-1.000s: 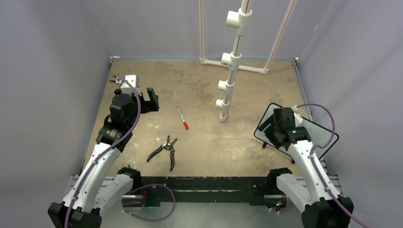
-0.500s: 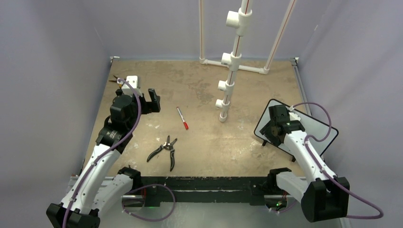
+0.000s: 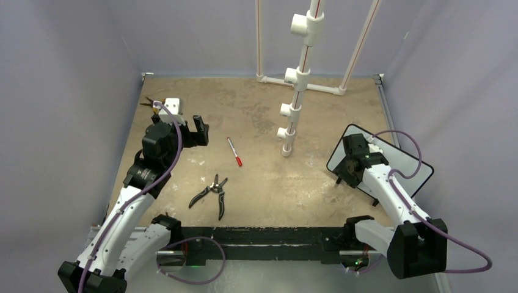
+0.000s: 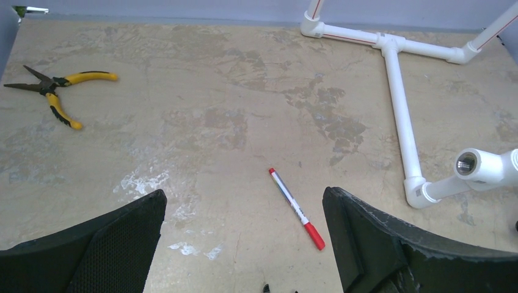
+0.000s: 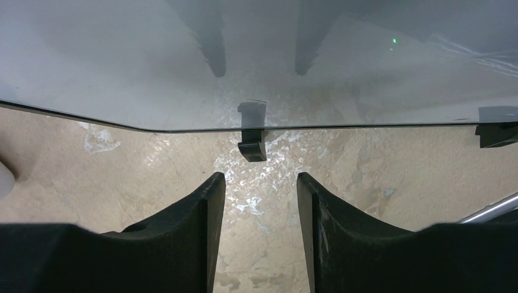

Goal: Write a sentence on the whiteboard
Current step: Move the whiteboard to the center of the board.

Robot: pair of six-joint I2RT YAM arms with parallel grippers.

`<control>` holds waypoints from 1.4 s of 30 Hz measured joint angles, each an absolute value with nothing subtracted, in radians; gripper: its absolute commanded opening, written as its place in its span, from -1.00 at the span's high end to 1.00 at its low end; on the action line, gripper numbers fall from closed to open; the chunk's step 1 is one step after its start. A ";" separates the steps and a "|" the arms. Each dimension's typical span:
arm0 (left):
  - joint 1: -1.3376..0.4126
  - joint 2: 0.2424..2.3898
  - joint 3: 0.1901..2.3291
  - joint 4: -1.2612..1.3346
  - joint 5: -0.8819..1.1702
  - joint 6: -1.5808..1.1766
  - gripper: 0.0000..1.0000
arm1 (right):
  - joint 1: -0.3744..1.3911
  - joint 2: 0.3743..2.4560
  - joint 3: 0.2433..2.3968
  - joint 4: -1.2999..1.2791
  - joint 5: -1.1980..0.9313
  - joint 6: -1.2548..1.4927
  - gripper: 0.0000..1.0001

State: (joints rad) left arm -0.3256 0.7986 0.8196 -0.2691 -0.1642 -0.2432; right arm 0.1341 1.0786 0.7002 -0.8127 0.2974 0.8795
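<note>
The whiteboard (image 3: 398, 159) lies at the table's right side, black-framed, and no sentence is in view on its white face. My right gripper (image 3: 347, 170) hangs over the board's left edge. In the right wrist view the whiteboard (image 5: 183, 61) fills the top, and one small black foot (image 5: 252, 146) stands just ahead of my right gripper (image 5: 261, 183), which is open with only bare table between the fingers. A red-capped marker (image 3: 234, 151) lies mid-table. My left gripper (image 3: 198, 130) hovers to its left, wide open. The left wrist view shows the marker (image 4: 296, 209) between the spread tips of that gripper (image 4: 243, 195).
Black hand shears (image 3: 211, 194) lie near the front centre. Yellow-handled pliers (image 4: 55, 91) sit at the back left. A white PVC pipe frame (image 3: 293, 104) rises from the back centre. Grey walls enclose the table.
My right gripper has moved down at the whiteboard's left edge, and its jaws have narrowed. The left gripper has barely shifted and stays wide open.
</note>
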 measured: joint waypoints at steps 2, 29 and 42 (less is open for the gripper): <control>-0.330 0.799 0.820 -0.266 -0.156 -0.242 -0.97 | 0.140 1.079 0.700 -0.803 0.295 0.878 0.00; -0.357 0.798 0.819 -0.256 -0.133 -0.243 -0.97 | 0.261 1.192 0.669 -0.751 0.356 0.992 0.11; -0.375 0.798 0.819 -0.256 -0.134 -0.243 -0.97 | 0.262 1.246 0.674 -0.733 0.423 1.007 0.25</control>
